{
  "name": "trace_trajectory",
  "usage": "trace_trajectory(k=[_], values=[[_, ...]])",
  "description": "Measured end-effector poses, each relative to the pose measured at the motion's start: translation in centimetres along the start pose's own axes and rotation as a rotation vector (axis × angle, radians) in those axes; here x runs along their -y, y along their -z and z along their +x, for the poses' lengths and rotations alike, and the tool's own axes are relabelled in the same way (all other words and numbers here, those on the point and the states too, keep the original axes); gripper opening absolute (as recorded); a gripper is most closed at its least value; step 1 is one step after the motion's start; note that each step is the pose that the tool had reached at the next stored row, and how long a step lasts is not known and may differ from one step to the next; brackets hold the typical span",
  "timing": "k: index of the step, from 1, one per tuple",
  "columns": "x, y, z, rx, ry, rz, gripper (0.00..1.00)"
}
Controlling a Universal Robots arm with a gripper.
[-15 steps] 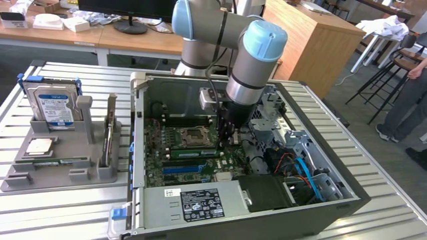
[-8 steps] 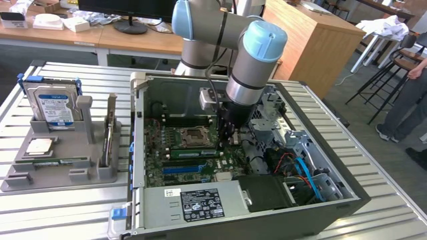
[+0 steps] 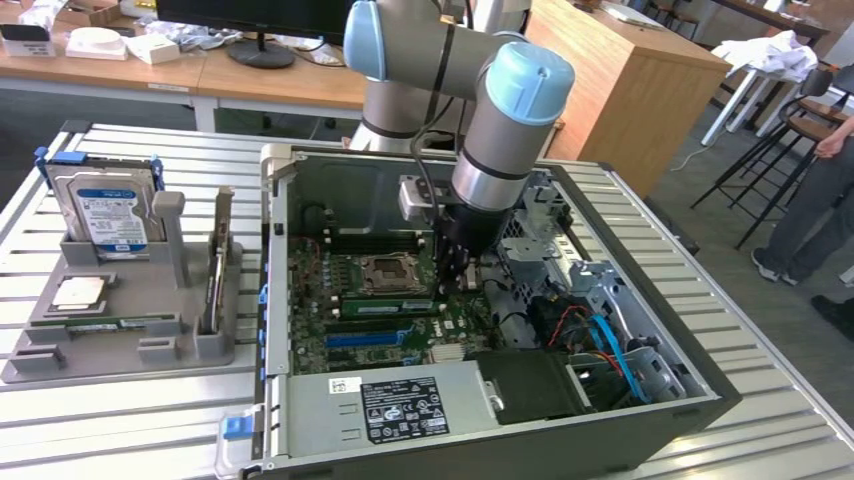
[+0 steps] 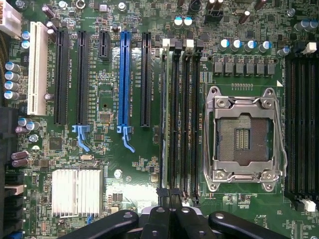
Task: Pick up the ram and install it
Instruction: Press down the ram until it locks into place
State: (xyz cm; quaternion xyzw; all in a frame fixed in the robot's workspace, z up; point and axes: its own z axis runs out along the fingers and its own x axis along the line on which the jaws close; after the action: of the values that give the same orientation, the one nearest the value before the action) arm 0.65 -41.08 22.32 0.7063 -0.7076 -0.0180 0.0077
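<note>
**One stick in the slot, not surely seated**

The ram [image 3: 387, 305] stands on edge in a memory slot just beside the processor socket [image 3: 384, 272], inside the open computer case [image 3: 667, 420] on the counter [image 3: 134, 420]. Its long axis runs along the slot, from the exterior view's left to its right, with the contacts facing down and the top edge [image 4: 167, 124] facing the wrist camera. The tool [image 4: 170, 214] hangs at the stick's end toward the exterior view's right. Its fingers are drawn together, with nothing visibly between them.

The likely risk is uneven seating. Pressure at one end alone could leave the far end riding high, tilt the stick in the slot, or flex the board.
</note>
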Motion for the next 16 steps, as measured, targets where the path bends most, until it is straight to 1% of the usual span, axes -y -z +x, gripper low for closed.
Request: trace_trajectory(k=[13,16], values=[[0.00,-0.07,0.00,-0.0002,0.000,-0.0002,0.10],[0.00,0.06,-0.02,0.0011,0.000,0.0002,0.10]])
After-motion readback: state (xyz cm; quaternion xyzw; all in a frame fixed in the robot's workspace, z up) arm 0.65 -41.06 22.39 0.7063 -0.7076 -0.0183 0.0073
